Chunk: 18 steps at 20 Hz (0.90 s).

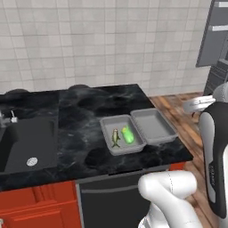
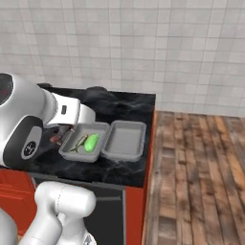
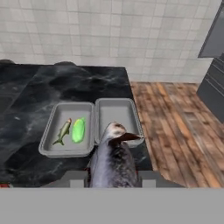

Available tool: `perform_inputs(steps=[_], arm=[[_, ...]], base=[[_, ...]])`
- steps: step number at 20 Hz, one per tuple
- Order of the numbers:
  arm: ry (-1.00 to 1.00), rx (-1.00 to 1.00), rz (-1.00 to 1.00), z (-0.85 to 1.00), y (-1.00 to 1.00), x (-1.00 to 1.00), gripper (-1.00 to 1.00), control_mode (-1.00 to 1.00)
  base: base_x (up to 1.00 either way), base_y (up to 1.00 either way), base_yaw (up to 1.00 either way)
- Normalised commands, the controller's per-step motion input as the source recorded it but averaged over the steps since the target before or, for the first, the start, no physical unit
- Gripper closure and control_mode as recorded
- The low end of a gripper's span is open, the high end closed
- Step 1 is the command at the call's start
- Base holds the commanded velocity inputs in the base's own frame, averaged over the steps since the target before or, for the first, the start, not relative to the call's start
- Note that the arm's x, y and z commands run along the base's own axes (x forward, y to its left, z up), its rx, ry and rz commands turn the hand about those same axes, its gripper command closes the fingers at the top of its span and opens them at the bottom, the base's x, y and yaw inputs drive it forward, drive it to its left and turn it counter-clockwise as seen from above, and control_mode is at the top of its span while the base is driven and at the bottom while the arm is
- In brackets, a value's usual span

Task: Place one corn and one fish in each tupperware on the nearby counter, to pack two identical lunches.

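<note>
The gripper (image 3: pixel 113 177) is closed on the dark grey fish (image 3: pixel 113 159), which sticks up between the two tips with its head pointing at the trays. It hangs above the front edge of the black counter (image 3: pixel 26 109), just in front of the two grey tupperware trays, which sit side by side and touch. The left tray (image 3: pixel 48 138) already has the pale fish (image 3: pixel 63 131) and the green corn (image 3: pixel 78 130) lying next to each other inside. The right tray (image 3: pixel 118 111) has nothing in it. So one lunch looks packed, and I think the step now is to carry the dark fish to the right tray. Next the hand needs to go forward and a bit down until the fish is over the middle of that tray, and then let go. A second corn must come after that. The hand view shows the held fish up close. The left base view shows the sink (image 1: pixel 26 142) at the far left of the counter, and the right base view shows the wood floor (image 2: pixel 201 177) past the counter's end.
</note>
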Motion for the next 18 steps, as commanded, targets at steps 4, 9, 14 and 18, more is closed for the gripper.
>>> perform_inputs(steps=[4,9,14,18], arm=[[0.0,0.0,0.0,0.0,0.0,0.0,1.0,1.0],[0.0,0.0,0.0,0.0,0.0,0.0,1.0,1.0],[0.0,0.0,0.0,-0.03,0.0,0.11,1.0,-1.0],[0.13,0.0,0.0,-0.41,0.0,0.35,1.0,-1.0]], base=[[0.85,0.0,-0.08],[0.79,0.0,-0.07],[0.58,0.0,-0.04],[0.0,0.0,0.0]])
